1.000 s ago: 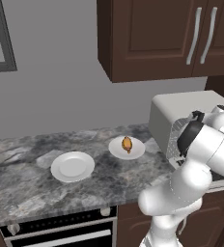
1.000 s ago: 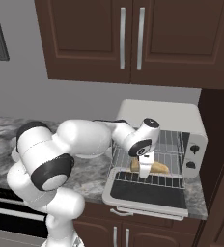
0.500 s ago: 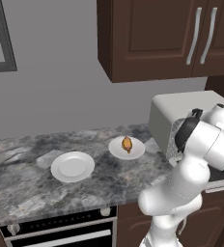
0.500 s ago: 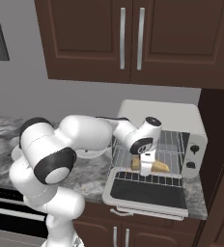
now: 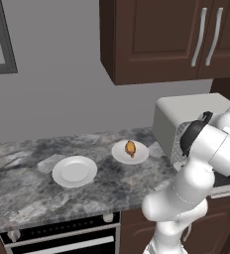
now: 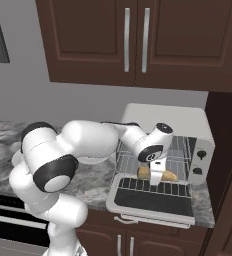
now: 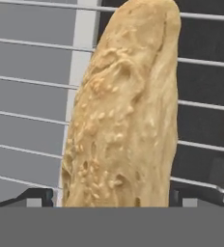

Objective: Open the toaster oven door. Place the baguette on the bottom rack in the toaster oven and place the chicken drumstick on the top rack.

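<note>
At center right of the right base view, the gripper [image 6: 157, 178] has just spread open around the baguette [image 6: 160, 175], leaving it on the bottom rack [image 6: 180, 176].

Two plates [image 5: 75, 171] [image 5: 122, 153], one drumstick [image 5: 131, 148], one baguette [image 6: 164, 175], one oven [image 6: 188, 120], two racks [image 6: 180, 159] [image 7: 32, 111].

A glossy white robot arm [image 6: 83, 145] built from rounded, bulbous segments, joined by dark grey-black bands at each joint. A thin dark joint-cover edge runs along its forearm. Its wrist ends in a white hand.
</note>
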